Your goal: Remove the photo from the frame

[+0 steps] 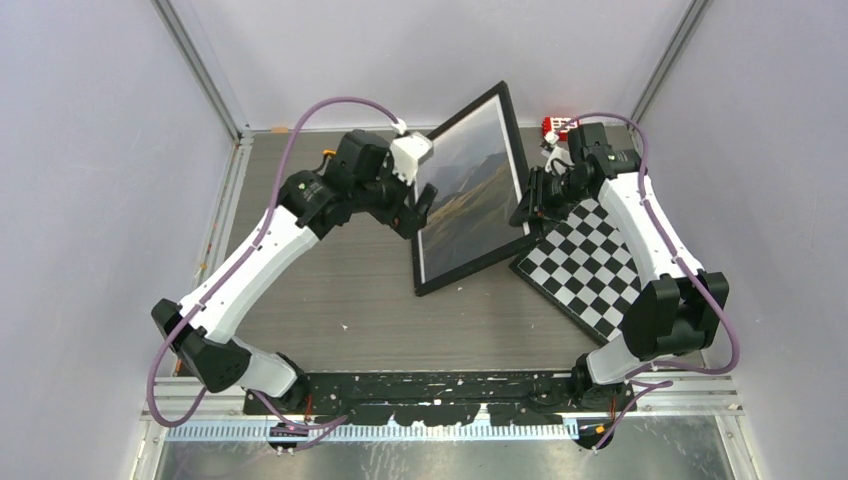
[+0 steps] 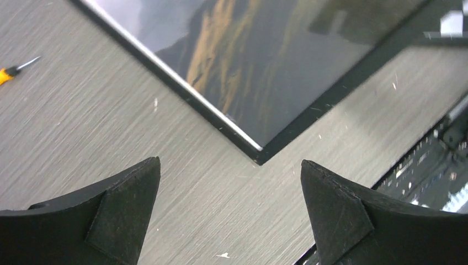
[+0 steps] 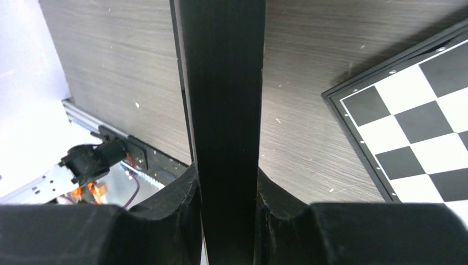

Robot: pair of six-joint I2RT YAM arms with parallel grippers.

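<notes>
Top view: the frame (image 1: pixel 505 110) stands tilted with its near corner on the table (image 1: pixel 330 290). The photo (image 1: pixel 468 185) is inside it, and the checkerboard (image 1: pixel 590 265) lies just beside. Left wrist view: the left gripper (image 2: pixel 230 162) hangs with fingers apart, near that corner. Right wrist view: the right gripper (image 3: pixel 227 193) is clamped on the frame's black edge.

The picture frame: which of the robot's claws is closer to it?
Right. The right gripper is clamped on the frame, at its right edge. The left gripper hangs open beside the left edge, gripping nothing.
</notes>
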